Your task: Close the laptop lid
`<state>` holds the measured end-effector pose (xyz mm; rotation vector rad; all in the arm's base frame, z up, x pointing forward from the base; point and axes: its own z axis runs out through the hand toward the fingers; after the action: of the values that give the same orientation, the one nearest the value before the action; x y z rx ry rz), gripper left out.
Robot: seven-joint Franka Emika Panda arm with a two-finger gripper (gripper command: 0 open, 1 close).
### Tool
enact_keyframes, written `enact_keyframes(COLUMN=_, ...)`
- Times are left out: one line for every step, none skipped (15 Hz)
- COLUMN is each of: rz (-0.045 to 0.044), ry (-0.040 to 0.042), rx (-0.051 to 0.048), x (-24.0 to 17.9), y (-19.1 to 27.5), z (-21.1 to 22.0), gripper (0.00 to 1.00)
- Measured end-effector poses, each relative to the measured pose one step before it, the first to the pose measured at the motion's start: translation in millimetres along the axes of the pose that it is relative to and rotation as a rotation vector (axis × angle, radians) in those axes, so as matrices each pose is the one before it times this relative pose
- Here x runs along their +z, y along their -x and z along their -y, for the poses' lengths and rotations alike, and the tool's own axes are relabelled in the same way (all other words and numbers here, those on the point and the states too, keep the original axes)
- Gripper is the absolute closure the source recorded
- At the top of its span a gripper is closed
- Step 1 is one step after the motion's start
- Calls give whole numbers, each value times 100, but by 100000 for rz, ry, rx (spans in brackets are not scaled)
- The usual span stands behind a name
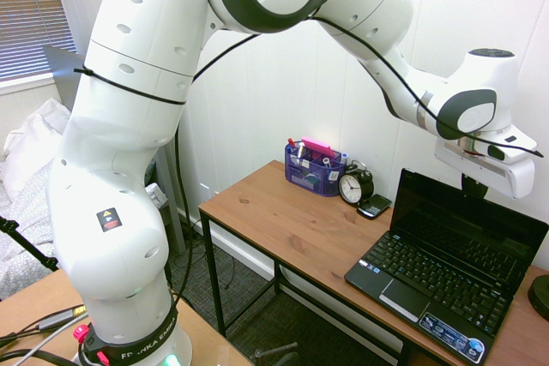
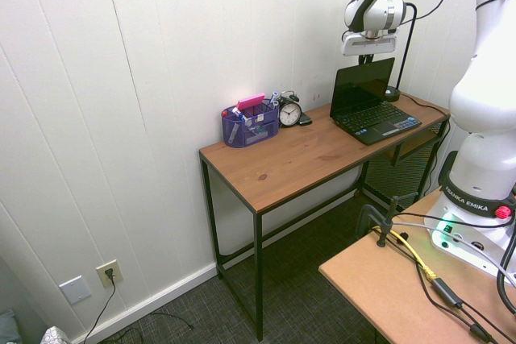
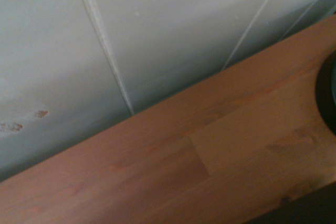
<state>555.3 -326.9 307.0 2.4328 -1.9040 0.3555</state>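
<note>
A small black laptop (image 1: 437,276) stands open at the right end of the wooden desk (image 1: 292,229). Its lid (image 1: 467,216) is upright, with the dark glossy screen facing the room. My gripper (image 1: 474,184) hangs just behind the lid's top edge, close to the wall, with its fingers shut and nothing between them. From the other side, the gripper (image 2: 367,59) sits right behind the lid (image 2: 363,82). The wrist view shows only desk wood (image 3: 199,156) and white wall, with part of the dark round base at the right edge and a dark sliver in the bottom right corner.
A blue mesh organizer (image 1: 313,169) with pens, a black alarm clock (image 1: 355,186) and a small black phone (image 1: 375,206) stand left of the laptop by the wall. A dark round base (image 1: 540,296) sits at the desk's right end. White panelled wall lies right behind the lid.
</note>
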Motion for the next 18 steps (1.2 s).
enact_keyframes(rz=237, ry=515, rx=141, x=468, y=305, z=-911, gripper=100)
enact_keyframes(rz=288, ry=519, rx=132, x=460, y=272, z=-834, gripper=100)
enact_keyframes(rz=-24, ry=84, rx=368, x=359, y=183, z=-654, gripper=100)
enact_keyframes(rz=-16, ry=-55, rx=444, x=242, y=166, z=-584, gripper=100)
enact_keyframes(rz=369, ry=320, rx=387, x=241, y=182, z=-631, gripper=100)
enact_keyframes(rz=383, ry=186, rx=482, x=281, y=164, z=-640, gripper=100)
enact_keyframes(rz=244, ry=182, rx=319, x=255, y=145, z=-579, gripper=100)
enact_keyframes(rz=163, ry=366, rx=141, x=371, y=160, z=-579, gripper=100)
enact_keyframes(rz=437, ry=584, rx=52, x=474, y=180, z=-662, gripper=100)
enact_keyframes(rz=287, ry=402, rx=203, x=440, y=145, z=-634, gripper=100)
enact_keyframes(rz=380, ry=543, rx=353, x=448, y=128, z=-686, gripper=100)
enact_keyframes(rz=174, ry=495, rx=334, x=388, y=100, z=-640, gripper=100)
enact_keyframes(rz=391, ry=673, rx=269, x=358, y=78, z=-602, gripper=100)
enact_keyframes(rz=410, ry=626, rx=170, x=338, y=79, z=-572, gripper=100)
enact_keyframes(rz=412, ry=603, rx=117, x=327, y=95, z=-552, gripper=100)
enact_keyframes(rz=391, ry=461, rx=161, x=327, y=126, z=-525, gripper=100)
enact_keyframes(rz=631, ry=605, rx=149, x=340, y=149, z=-514, gripper=100)
enact_keyframes(rz=484, ry=484, rx=27, x=302, y=91, z=-503, gripper=100)
